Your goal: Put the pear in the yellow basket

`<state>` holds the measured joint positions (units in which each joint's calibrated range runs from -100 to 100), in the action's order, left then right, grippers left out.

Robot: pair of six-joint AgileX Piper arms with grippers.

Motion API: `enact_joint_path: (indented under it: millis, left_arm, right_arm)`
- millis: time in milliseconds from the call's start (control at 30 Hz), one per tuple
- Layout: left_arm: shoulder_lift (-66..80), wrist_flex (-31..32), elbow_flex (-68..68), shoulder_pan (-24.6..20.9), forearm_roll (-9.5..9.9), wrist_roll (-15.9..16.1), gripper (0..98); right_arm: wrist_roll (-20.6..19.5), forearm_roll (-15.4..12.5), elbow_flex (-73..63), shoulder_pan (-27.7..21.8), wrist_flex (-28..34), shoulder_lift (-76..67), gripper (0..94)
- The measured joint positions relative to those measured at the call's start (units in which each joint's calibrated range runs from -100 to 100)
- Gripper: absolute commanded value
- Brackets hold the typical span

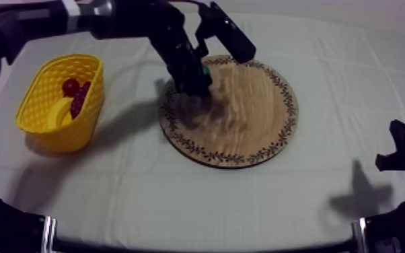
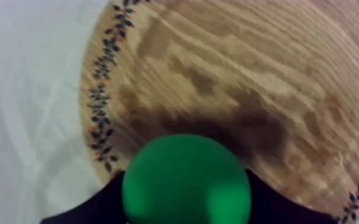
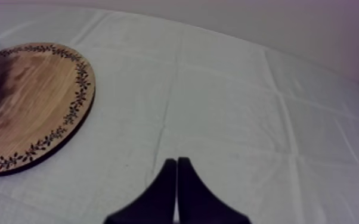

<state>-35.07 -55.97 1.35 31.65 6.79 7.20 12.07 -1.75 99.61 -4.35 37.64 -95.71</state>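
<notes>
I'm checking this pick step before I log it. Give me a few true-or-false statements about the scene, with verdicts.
1. The left gripper is shut on the pear. True.
2. The yellow basket stands at the right of the wooden board. False: it stands at the board's left.
3. The right gripper is shut on nothing. True.
4. The basket is empty. False: a small red fruit lies in it.

Basket (image 1: 39, 102) L of board (image 1: 255, 118) — pear (image 2: 185, 179) at board's rear-L rim.
</notes>
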Motion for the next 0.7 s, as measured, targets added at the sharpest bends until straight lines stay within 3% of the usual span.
enact_joint_path:
  millis: [133,400,700]
  left_arm:
    - [5.37,-1.22,-2.44,-0.81,0.52,-0.53,61.5]
    - [17.73,-6.78,-9.57,-1.79,3.32,-3.93,65.6]
    - [33.55,-11.16,-21.25,-3.75,4.36,-5.44,65.9]
  right_arm:
    - [0.00,0.00,0.00,0.00,0.00,0.00,0.3]
    - [0.00,0.00,0.00,0.00,0.00,0.00,0.3]
    - [0.00,0.00,0.00,0.00,0.00,0.00,0.3]
